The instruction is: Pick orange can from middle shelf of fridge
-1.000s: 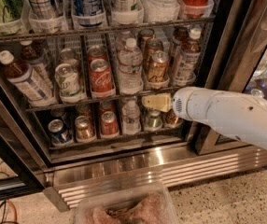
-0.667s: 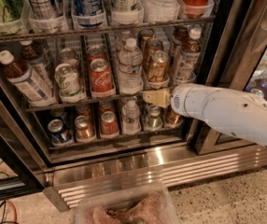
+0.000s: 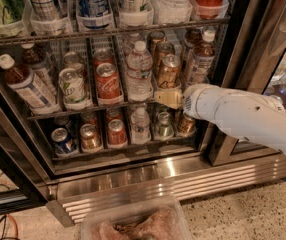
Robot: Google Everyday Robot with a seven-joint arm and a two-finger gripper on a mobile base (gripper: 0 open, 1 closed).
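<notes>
Clear plastic bin [image 3: 133, 219] nearest, under the fridge [image 3: 148, 181] base panel. Hand [image 3: 169, 98] sits at the front edge of the middle-shelf tabletop [image 3: 90, 109], toward its right corner, just below the orange can [image 3: 169, 70]. Can't tell how far it is open; nothing seen held.

Judgement: raise to mid-can, approach square, keep off the water bottle [image 3: 139, 71].

Front row: one orange can, perhaps two behind; one Coca-Cola can [image 3: 107, 81]; one green-and-white can [image 3: 72, 86].
</notes>
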